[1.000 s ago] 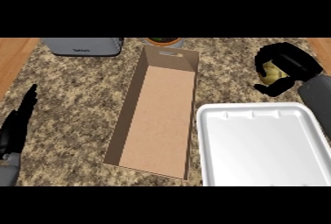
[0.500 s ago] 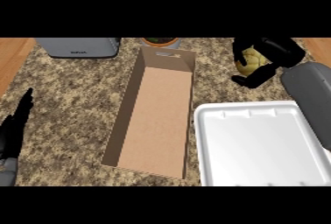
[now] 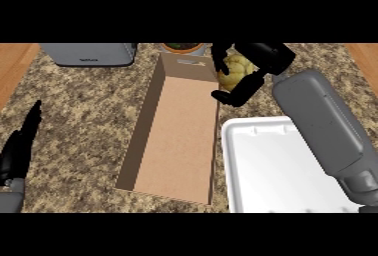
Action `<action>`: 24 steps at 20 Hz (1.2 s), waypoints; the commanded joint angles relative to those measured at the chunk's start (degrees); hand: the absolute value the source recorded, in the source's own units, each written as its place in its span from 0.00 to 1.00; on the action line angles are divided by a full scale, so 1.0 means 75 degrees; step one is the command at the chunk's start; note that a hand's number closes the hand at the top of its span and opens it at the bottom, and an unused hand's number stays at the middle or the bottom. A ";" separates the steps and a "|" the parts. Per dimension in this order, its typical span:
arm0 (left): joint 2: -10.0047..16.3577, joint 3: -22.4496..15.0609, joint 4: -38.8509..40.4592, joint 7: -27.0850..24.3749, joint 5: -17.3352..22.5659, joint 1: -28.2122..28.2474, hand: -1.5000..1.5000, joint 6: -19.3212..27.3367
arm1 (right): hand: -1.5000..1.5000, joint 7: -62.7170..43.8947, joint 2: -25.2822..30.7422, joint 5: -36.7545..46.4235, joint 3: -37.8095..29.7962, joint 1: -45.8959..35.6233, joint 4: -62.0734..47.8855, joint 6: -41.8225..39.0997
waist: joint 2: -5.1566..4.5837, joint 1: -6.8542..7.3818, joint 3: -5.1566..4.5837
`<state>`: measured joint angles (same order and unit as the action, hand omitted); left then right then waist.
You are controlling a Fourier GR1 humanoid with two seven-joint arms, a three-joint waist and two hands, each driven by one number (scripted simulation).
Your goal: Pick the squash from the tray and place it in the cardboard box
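Squash, knobbly and yellow-green (image 3: 238, 70), sits at one o'clock in the view, wrapped by the curled fingers of the black right hand (image 3: 263, 54), just outside the far right corner of the long open brown cardboard box (image 3: 181, 140). It is off the white foam tray (image 3: 273, 170) at five o'clock, so the pick looks done. Crossing the box wall and releasing remain. The black left hand (image 3: 18, 150) rests at eight o'clock, fingers straight.

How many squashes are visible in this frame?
1: the squash, partly hidden, is held in the right hand by the cardboard box's far right corner; the tray holds none.
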<state>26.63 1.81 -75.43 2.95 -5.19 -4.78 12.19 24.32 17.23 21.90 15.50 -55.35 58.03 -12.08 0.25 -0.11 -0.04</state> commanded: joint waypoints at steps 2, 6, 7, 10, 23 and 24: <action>-0.0199 -0.0089 -0.0100 0.0111 -0.0248 -0.0016 0.50 0.0142 | 1.00 -0.1533 -0.0995 -0.0210 -0.0177 -0.0802 -0.0146 -0.0417 | -0.0027 0.0101 0.0002; 0.0215 0.0341 0.0002 -0.0049 0.0009 0.0036 0.50 -0.0399 | 1.00 -0.1609 -0.1652 0.0096 -0.0142 -0.0806 -0.0739 -0.0068 | -0.0041 0.0126 0.0003; -0.0098 0.0189 0.0253 0.0048 -0.0101 -0.0434 0.50 -0.0279 | 1.00 -0.1668 -0.1751 0.0127 -0.0159 -0.0959 -0.0807 -0.0189 | -0.0047 0.0084 0.0003; -0.0193 0.0078 0.0276 -0.0096 -0.0226 -0.0322 0.50 -0.0233 | 1.00 -0.2272 -0.2263 -0.0138 0.0255 -0.1778 -0.1633 0.0504 | -0.0077 0.0266 -0.0001; -0.0494 -0.0088 0.0551 -0.0251 -0.0524 -0.0757 0.50 -0.0261 | 0.00 -0.2586 -0.2296 -0.1873 0.2171 -0.1641 -0.3606 0.2021 | -0.0204 0.0710 -0.0009; -0.0308 -0.0006 0.0282 0.0448 -0.0470 -0.1125 0.50 -0.0398 | 0.00 -0.2869 -0.2296 -0.2115 0.2237 -0.1973 -0.3505 0.1610 | -0.0150 0.0597 -0.0001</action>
<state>24.15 1.74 -73.17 3.41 -8.36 -10.41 9.70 5.18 0.13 11.10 29.18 -68.98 33.41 0.88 -0.90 4.17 -0.08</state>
